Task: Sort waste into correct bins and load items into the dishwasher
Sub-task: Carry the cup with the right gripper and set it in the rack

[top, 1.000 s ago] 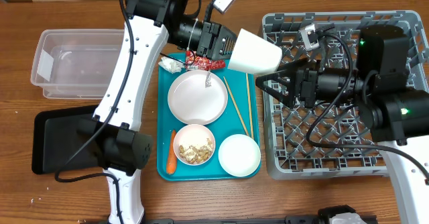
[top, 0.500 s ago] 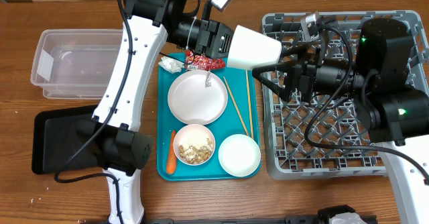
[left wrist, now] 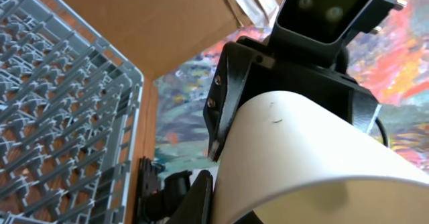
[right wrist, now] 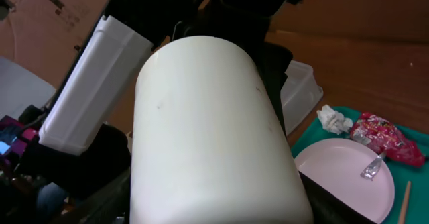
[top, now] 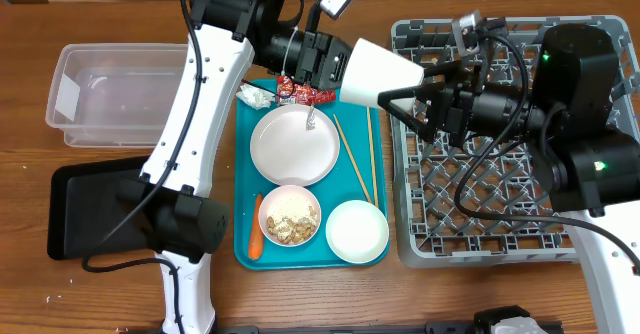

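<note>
White cup (top: 378, 72) hangs sideways in the air over the gap between the teal tray's (top: 242, 184) corner and the dish rack's (top: 480, 209) left edge, its rim clenched by the left gripper (top: 335, 66). The right gripper (top: 402, 102) is spread wide at the cup's base; whether it touches cannot be told.

The right gripper (top: 397, 102) has closed in on the narrow end of the white cup (top: 372, 69), its spread fingers now seemingly straddling the base.

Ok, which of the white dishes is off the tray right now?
The white cup: held on its side in the air by the left gripper. The large plate, the bowl of scraps and the empty bowl sit on the teal tray.
</note>
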You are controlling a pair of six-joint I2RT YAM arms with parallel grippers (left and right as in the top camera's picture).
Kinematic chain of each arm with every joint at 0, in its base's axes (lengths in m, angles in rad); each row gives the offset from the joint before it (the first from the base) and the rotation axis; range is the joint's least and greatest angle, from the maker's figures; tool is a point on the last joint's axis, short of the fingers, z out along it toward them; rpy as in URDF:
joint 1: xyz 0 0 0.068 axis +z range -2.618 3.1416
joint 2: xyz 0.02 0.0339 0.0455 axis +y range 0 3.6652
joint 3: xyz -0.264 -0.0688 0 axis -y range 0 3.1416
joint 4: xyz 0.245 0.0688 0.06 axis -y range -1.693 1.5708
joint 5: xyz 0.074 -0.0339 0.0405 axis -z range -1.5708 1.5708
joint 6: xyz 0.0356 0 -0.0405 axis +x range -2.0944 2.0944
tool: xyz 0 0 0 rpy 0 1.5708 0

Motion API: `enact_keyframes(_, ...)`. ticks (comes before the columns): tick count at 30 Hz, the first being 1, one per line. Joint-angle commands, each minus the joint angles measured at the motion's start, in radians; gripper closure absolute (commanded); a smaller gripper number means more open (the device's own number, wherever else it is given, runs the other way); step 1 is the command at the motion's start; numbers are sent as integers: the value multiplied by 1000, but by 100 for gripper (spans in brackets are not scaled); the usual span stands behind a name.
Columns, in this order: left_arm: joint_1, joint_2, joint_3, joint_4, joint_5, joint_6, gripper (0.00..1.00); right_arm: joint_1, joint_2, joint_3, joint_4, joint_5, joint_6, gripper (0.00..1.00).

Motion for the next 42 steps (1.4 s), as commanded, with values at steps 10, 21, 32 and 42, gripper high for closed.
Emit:
enact_keyframes(10, 57, -7, 14, 103, -63, -116, 0, -56, -94, 29, -72, 125, 6, 38)
enact_keyframes(21, 235, -8, 14, 126, -72, -259, 0, -439, -135, 29, -549, 702, 130, 45)
enact_keyframes(32, 222, -8, 14, 30, -351, -253, 0, -801, 107, 27, -785, 856, 130, 45)
enact_keyframes(42, 209, -8, 14, -62, -463, -182, 0, -824, 339, 27, -842, 928, 165, 46)
